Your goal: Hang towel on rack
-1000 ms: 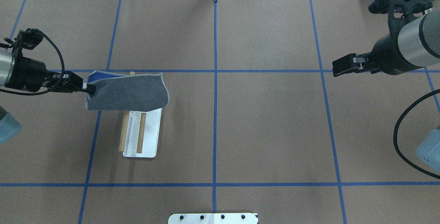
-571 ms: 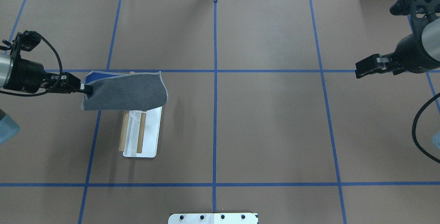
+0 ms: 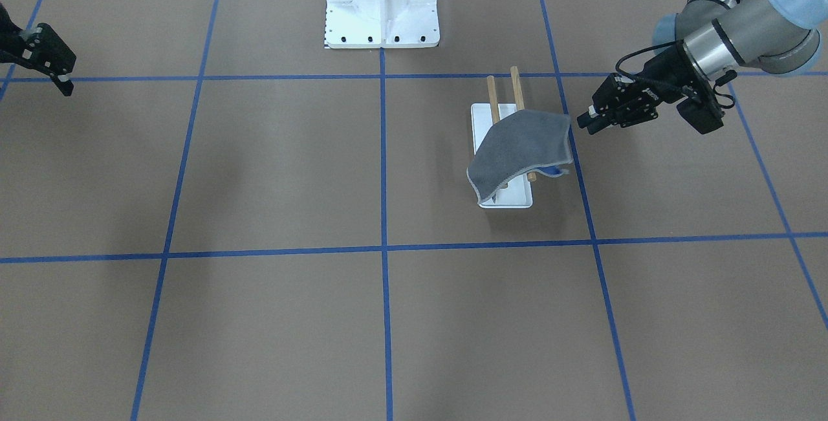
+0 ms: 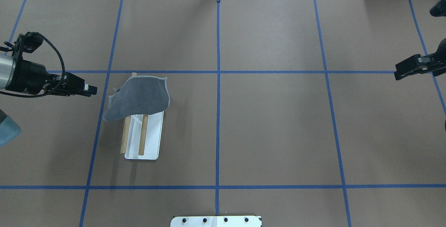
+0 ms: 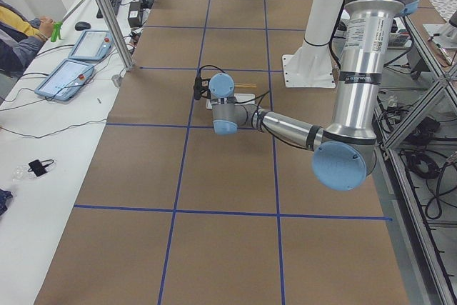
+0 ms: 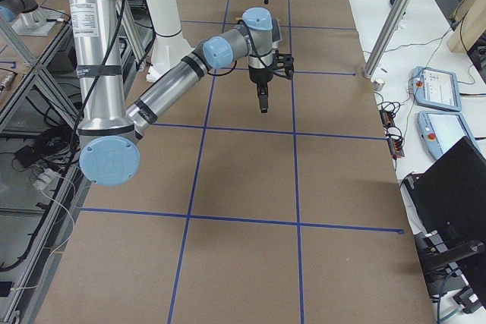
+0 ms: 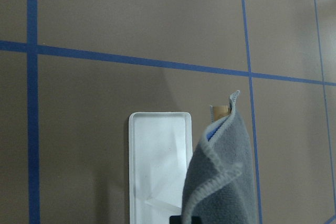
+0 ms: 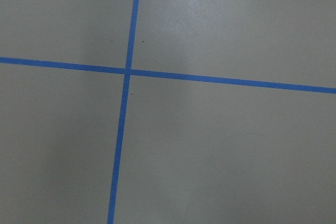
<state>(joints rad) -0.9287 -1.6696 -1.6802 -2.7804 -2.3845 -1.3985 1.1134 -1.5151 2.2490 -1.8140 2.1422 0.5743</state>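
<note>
The small square dark grey towel lies draped over the far ends of the white-based rack's two wooden dowels, and its left corner hangs off the side. The left gripper hovers just left of it, jaws slightly apart and holding nothing. The right gripper hangs far right with its jaws together.

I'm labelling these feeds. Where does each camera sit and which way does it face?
Front-facing: across the table, looking back steeply down; towel on rack, left gripper at right, right gripper at left.
Overhead: behind and above, looking forward-down; both grippers.
Left side: table's end, looking along; left arm near.
Right side: opposite end; right arm near.
Left wrist: down on towel, rack; black sliver only.
Right wrist: down on taped table; no body.
Shared: front-facing and overhead both show towel, rack, grippers, mirrored.
</note>
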